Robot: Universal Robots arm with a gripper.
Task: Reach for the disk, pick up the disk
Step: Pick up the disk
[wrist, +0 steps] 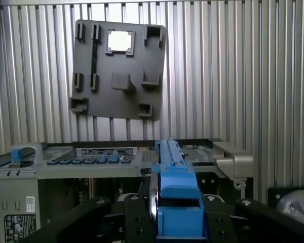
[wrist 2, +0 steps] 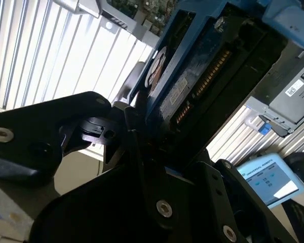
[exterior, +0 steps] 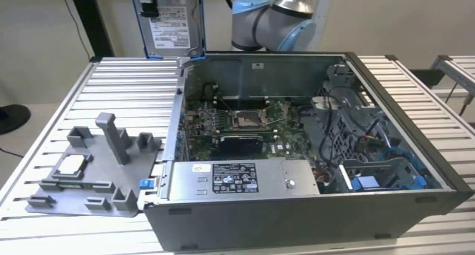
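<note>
The disk (exterior: pixel 169 27), silver-grey with a white label and blue rails, hangs upright in the air over the table, behind the back left corner of the open computer case in the exterior view. In the first wrist view my gripper (wrist: pixel 176 205) is shut on the disk (wrist: pixel 175 187), whose blue rail shows edge-on between the black fingers (wrist: pixel 137 215). In the second wrist view the disk (wrist 2: pixel 192 76) shows its dark underside and connector pins, clamped at its upper end by the gripper (wrist 2: pixel 159 152). The disk touches neither the table nor the case.
The open computer case (exterior: pixel 312 210) fills the table's middle, with a grey metal box (exterior: pixel 237 180) carrying a sticker along its near side. A grey fixture plate (exterior: pixel 89 171) holding a small square chip (exterior: pixel 70 165) lies on the slatted table (exterior: pixel 133 82). The arm (exterior: pixel 275 21) stands behind the case.
</note>
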